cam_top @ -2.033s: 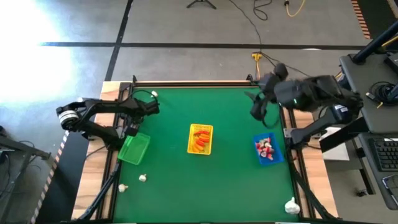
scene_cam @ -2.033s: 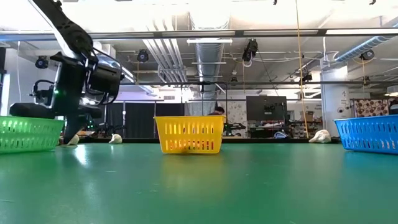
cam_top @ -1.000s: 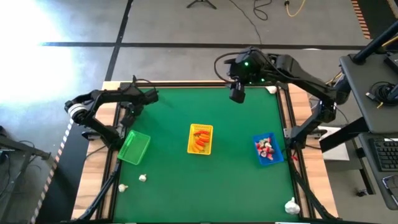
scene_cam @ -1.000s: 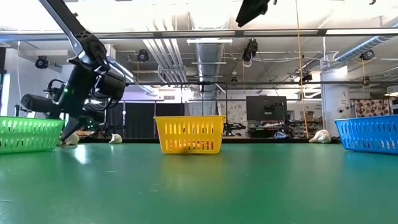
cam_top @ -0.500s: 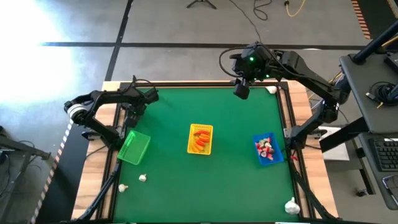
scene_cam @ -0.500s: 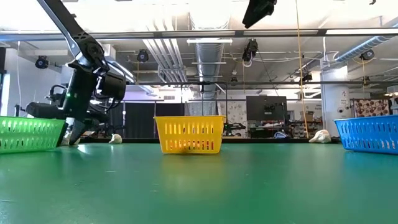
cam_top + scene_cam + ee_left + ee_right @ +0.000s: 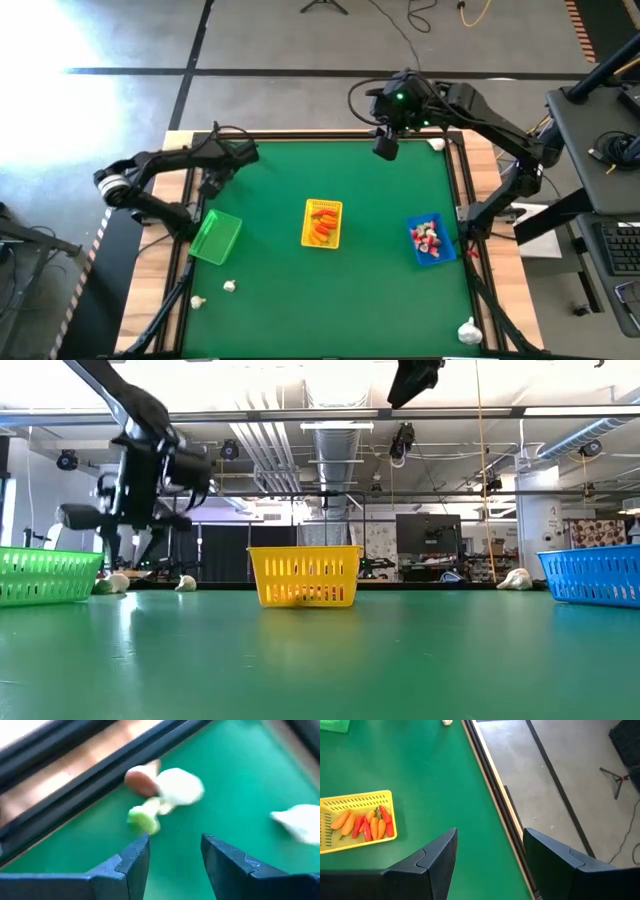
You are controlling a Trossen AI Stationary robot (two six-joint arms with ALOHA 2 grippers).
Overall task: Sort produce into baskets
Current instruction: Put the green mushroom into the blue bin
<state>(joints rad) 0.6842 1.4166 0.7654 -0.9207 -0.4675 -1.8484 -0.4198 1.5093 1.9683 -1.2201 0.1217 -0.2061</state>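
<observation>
near edge: white pieces [image 7: 229,286] loose on table [image 7: 380,300] | mid: green basket [image 7: 215,238], yellow basket [image 7: 321,223], blue basket [image 7: 431,241] | far-left: left gripper [image 7: 172,855] parted, empty, above white-green piece [image 7: 167,795] | far edge: right gripper [image 7: 487,847] parted, empty, aloft

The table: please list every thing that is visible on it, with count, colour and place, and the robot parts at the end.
Green felt table top: one, inside a wooden frame.
Green perforated plastic basket: one, left side.
Yellow perforated plastic basket: one, centre, holds orange and red pieces.
Blue perforated plastic basket: one, right side, holds red-and-white pieces.
White toy pieces: two near the green basket, one at the far right corner, one at the near right corner.
Left gripper: beyond the green basket, fingers open, empty.
Right gripper: over the far edge, fingers open, empty.
</observation>
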